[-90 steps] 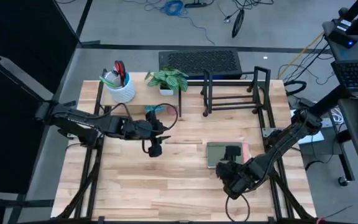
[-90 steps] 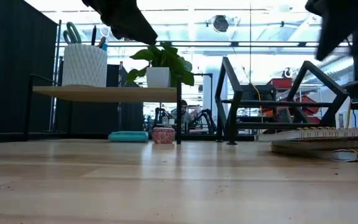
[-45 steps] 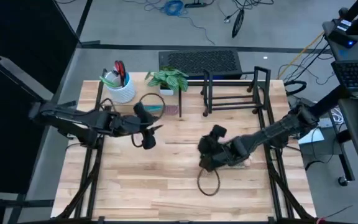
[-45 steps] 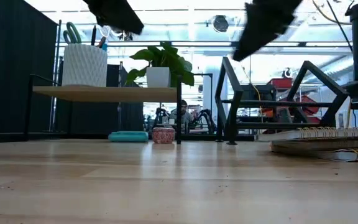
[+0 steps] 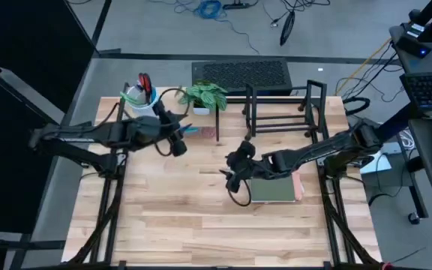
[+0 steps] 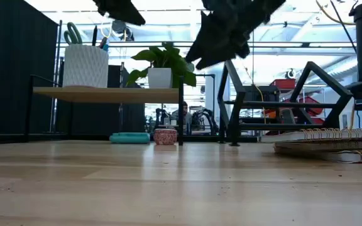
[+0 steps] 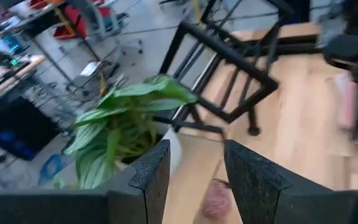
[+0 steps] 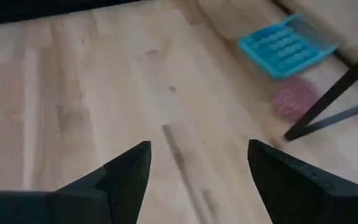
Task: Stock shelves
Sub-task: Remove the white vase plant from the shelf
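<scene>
The left pincer (image 5: pixel 178 144) hovered open and empty beside the riser (image 5: pixel 172 112). The right pincer (image 5: pixel 235 178) hung open and empty over mid-tabletop (image 5: pixel 186 217), near the notebooks (image 5: pixel 274 187). The rack (image 5: pixel 280 112) stood rear right.

Pale-wood shelf (image 5: pixel 172 112), black wire rack (image 5: pixel 281 110), white textured pot (image 6: pixel 85 65), green striped leaves (image 7: pixel 120 119), turquoise ridged tray (image 8: pixel 287 45), speckled pink cup (image 6: pixel 164 136).
</scene>
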{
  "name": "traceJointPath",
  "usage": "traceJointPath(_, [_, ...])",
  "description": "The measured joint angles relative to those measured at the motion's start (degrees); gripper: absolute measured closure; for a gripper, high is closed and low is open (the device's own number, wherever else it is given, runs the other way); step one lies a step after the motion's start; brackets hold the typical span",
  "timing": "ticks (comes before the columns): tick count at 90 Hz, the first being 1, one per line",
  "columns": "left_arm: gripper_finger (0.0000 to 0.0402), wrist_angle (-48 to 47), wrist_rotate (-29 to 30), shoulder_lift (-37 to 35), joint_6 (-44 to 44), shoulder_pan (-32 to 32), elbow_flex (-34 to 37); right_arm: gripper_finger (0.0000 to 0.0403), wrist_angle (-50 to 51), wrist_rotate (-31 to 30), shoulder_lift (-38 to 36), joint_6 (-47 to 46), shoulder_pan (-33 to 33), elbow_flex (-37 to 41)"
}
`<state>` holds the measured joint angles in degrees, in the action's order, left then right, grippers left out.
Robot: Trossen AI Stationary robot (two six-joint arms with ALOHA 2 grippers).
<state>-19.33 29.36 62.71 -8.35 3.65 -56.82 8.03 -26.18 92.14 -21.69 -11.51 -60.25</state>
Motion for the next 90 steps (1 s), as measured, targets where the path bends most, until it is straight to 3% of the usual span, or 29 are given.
traceJointPath(24, [0.0262,-3.42,-10.09,6.19,-2.64,7.22,-7.25,0.0151,-13.98,1.06,0.00,-6.60,-0.26,9.51])
traceJointPath(48, [0.0262,-17.26,-10.23,14.77,-9.62,11.75,-16.78,0.0151,-18.29,0.86,0.00,-11.63,-1.09,14.50])
traceJointPath(71, [0.0262,-17.22,-8.51,19.35,-17.74,12.72,-16.81,0.0151,-19.08,0.66,0.00,-10.36,-3.33,14.56])
traceJointPath(90, [0.0262,-16.36,-6.58,22.53,-19.57,13.68,-16.81,0.0151,-19.02,0.55,0.00,-10.25,-4.13,14.56])
